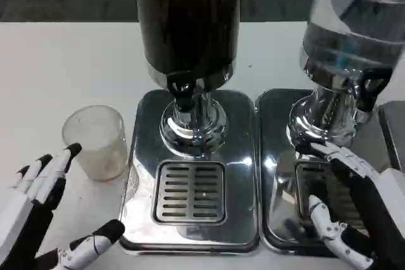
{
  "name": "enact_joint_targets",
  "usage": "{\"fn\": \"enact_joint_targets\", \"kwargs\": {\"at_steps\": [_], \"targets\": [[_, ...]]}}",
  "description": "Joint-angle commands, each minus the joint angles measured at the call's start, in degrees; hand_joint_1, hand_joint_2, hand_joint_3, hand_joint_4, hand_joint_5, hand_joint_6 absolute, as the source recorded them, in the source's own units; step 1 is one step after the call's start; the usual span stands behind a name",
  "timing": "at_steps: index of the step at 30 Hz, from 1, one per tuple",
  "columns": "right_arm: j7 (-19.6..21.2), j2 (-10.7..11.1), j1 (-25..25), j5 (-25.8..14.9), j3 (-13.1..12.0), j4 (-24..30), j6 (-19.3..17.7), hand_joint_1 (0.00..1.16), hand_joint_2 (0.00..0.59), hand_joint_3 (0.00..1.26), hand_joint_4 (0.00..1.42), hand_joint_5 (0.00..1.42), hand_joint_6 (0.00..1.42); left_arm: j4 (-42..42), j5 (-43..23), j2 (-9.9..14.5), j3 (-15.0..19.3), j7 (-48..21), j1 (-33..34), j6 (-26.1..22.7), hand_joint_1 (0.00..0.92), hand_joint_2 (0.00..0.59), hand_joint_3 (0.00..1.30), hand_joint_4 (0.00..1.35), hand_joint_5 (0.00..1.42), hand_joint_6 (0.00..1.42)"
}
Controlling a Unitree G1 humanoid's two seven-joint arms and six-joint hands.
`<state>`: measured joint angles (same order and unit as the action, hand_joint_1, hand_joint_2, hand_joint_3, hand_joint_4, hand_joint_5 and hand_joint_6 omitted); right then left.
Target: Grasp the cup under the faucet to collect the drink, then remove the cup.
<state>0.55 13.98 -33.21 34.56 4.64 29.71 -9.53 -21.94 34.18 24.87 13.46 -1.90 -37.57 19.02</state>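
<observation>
A clear plastic cup [97,140] stands upright on the white table, left of the dark drink dispenser [188,23]. The dispenser's black faucet [184,96] hangs above a slotted drip grate [190,191] on a shiny metal base [237,156]; nothing stands on the grate. My left hand [38,213] is at the lower left with fingers spread, fingertips close beside the cup, holding nothing. My right hand [357,210] hovers over the right dispenser's tray, fingers apart and empty.
A second dispenser with a clear tank [354,23] and its own black faucet [370,90] stands on a metal base [272,175] at the right. White table [57,61] stretches behind and left of the cup.
</observation>
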Motion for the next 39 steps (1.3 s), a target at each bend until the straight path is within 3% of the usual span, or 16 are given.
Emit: {"fn": "enact_joint_targets", "kwargs": {"at_steps": [1, 11, 21, 39], "targets": [[-0.3, 0.5, 0.3, -0.7, -0.5, 0.1, -0.3, 0.46, 0.586, 0.25, 0.14, 0.11, 0.08, -0.6, 0.3, -0.2, 0.1, -0.1, -0.4, -0.4, 0.000, 0.110, 0.00, 0.00, 0.00, 0.00], [-0.5, 0.6, 0.5, -0.9, -0.4, 0.0, 0.0, 0.46, 0.586, 0.25, 0.15, 0.11, 0.08, -0.3, -0.3, -0.2, 0.6, 0.1, 0.1, -0.7, 0.000, 0.110, 0.00, 0.00, 0.00, 0.00], [0.2, -0.4, 0.5, -0.2, 0.3, -0.1, 0.1, 0.46, 0.586, 0.25, 0.15, 0.11, 0.09, 1.5, -2.1, -1.5, 3.5, 5.2, 1.0, 2.6, 0.000, 0.109, 0.00, 0.00, 0.00, 0.00], [1.2, -1.7, -0.2, 0.1, 1.0, -0.5, 0.0, 0.46, 0.586, 0.25, 0.15, 0.12, 0.10, 9.9, -8.0, 1.8, 6.4, 2.9, 9.9, -1.1, 0.000, 0.055, 0.00, 0.00, 0.00, 0.00]]}}
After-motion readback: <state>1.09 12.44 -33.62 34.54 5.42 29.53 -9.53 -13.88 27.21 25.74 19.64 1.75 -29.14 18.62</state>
